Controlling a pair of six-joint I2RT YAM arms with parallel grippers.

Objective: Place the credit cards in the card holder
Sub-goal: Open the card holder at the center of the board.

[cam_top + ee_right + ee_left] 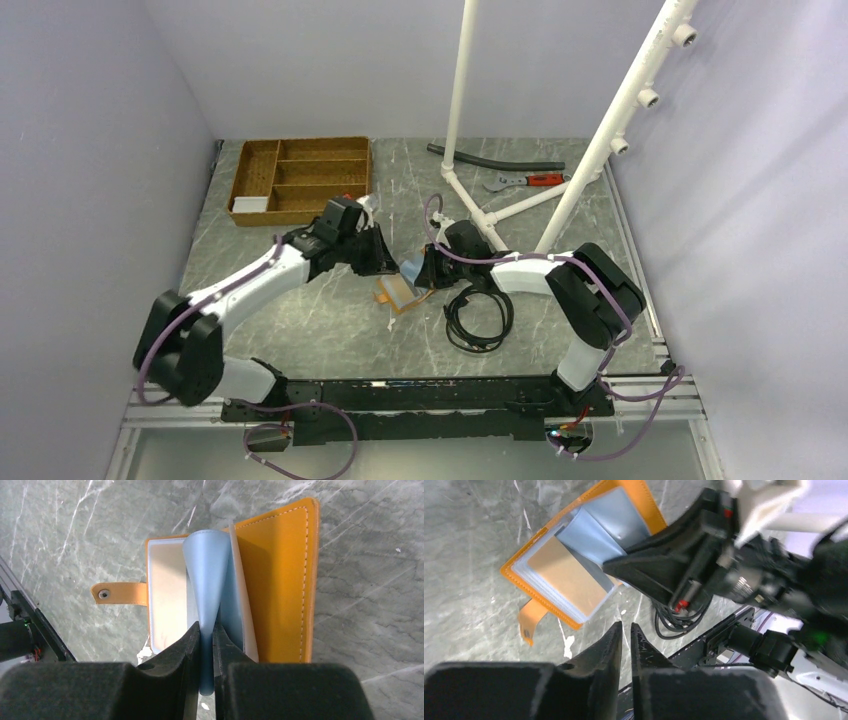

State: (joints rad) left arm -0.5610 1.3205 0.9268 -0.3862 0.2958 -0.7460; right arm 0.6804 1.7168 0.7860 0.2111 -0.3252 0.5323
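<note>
The card holder [280, 580] lay open on the table [75, 530], spine running away from the right gripper [206, 635], snap tab [120, 594] pointing left. That gripper's fingers pinched a pale blue pocket leaf [206, 580]; the left gripper [626, 636] hovered nearly closed, empty.

Place: a robot lab test cell, not a home or shop.
Walls: plain pale panels [100, 150] close in the bench on three sides.
Table: grey marble-look top [330, 320] edged with aluminium rail [640, 410].
Arms: two arms, left [250, 285] and right [560, 275], bolted to a black bar [420, 395] at the near edge, cables loose.
Rig: white pipe frame [610, 130] stands at the back.
Props: wooden tray [300, 178], hose [490, 160], wrench [525, 181], cable coil [480, 320].
</note>
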